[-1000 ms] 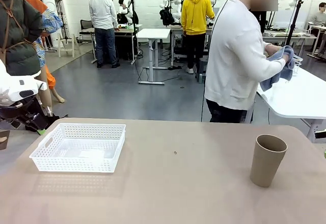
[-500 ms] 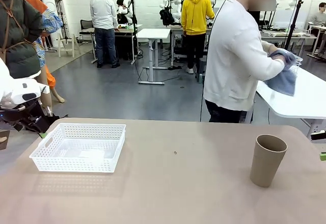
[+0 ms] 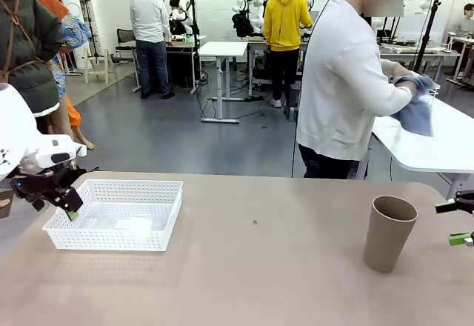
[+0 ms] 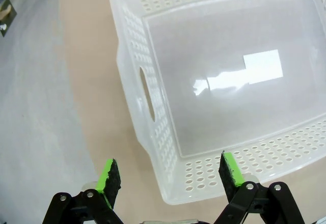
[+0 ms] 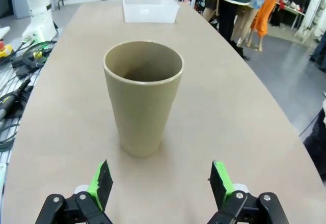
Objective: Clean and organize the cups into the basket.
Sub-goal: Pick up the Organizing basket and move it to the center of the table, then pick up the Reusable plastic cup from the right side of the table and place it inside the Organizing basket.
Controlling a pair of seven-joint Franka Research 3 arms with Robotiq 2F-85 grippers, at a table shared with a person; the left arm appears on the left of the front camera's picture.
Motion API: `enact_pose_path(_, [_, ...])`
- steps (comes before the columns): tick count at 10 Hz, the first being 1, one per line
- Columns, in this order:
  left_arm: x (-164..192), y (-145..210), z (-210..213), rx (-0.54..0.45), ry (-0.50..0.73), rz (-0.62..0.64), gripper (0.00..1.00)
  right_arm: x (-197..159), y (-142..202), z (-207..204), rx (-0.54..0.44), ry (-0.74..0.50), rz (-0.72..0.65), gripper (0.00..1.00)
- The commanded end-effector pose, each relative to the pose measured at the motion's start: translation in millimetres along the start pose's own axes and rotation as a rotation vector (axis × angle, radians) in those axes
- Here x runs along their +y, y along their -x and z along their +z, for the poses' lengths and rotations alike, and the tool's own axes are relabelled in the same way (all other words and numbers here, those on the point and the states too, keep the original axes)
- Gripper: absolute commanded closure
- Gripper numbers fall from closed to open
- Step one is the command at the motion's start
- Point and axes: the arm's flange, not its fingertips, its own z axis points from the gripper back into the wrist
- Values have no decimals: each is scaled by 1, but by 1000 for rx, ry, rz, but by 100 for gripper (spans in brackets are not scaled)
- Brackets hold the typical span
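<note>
**Left gripper.** My left gripper [image 3: 53, 207] is released, jaws spread wide. It hangs at the left end of the basket [image 3: 104, 238], near the table's [image 3: 259, 274] left edge. In the left wrist view, the basket's near corner lies between my two fingers. One green pad [image 4: 109, 172] is over bare table outside the end wall that has the handle cutout. The other pad is over the perforated side wall. I cannot tell whether either pad touches the plastic.

**Basket.** It is white, shallow and rectangular, with lattice sides. It sits flat on the left part of the table. A white rectangular label lies on its glossy floor.

**Right gripper.** My right gripper [image 3: 455, 223] is also released, jaws wide, grasping nothing. It enters at the table's right edge, just beside the cup [image 3: 389, 233] and apart from it. In the right wrist view, the cup stands ahead of my fingertips, centred on the gap between them. Neither pad reaches it.

**Cup.** It is tan, tapered and has no handle. It stands upright, mouth up, on the right part of the table, well apart from the basket. The right wrist view shows the basket far beyond it, at the table's other end.

**Person.** The person [image 3: 344, 81] stands at the far side, turned toward a white table to the right. Both hands are wrapped in a blue cloth [image 3: 415, 115].
</note>
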Motion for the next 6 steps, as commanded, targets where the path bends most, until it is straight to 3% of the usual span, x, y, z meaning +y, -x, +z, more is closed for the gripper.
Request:
enact_pose_path(1, [-7, -13, -14, 73, -33, 31, 0, -3, 13, -19, -4, 4, 23, 0])
enact_pose_path(6, [-5, -15, -33, 135, -15, 53, 0, -1, 26, -41, -16, -62, 35, 0])
